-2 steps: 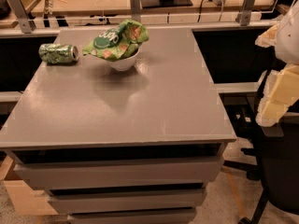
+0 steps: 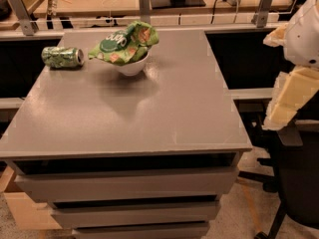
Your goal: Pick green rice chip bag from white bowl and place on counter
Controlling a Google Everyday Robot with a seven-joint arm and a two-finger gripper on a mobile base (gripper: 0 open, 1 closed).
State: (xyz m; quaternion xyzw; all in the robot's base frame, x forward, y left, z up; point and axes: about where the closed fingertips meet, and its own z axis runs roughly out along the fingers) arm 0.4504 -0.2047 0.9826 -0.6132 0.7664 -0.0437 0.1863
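Camera view: the worktop [image 2: 149, 113] is a flat, glossy grey rectangle capping a grey drawer cabinet [image 2: 124, 183], whose lowest drawer is cut off by the bottom edge. Toward 12 o'clock on the worktop stands the white bowl [image 2: 132, 67], small, round and glossy. The green rice chip bag [image 2: 130, 46] lies in it, crinkled light-green foil with a dark green oval logo and orange-tan patches. The bag overhangs the rim on both sides and hides the bowl's inside. Its long axis runs from 8 o'clock to 2 o'clock, the 2 o'clock end raised. The lettering is too blurred to read.

At 9 o'clock from the bowl, apart from it, a green patterned soda can [image 2: 62, 57] lies on its side.

The gripper [image 2: 289, 101] hangs at 3 o'clock, off the worktop's right edge, cream and blocky. It is partly cropped and open.
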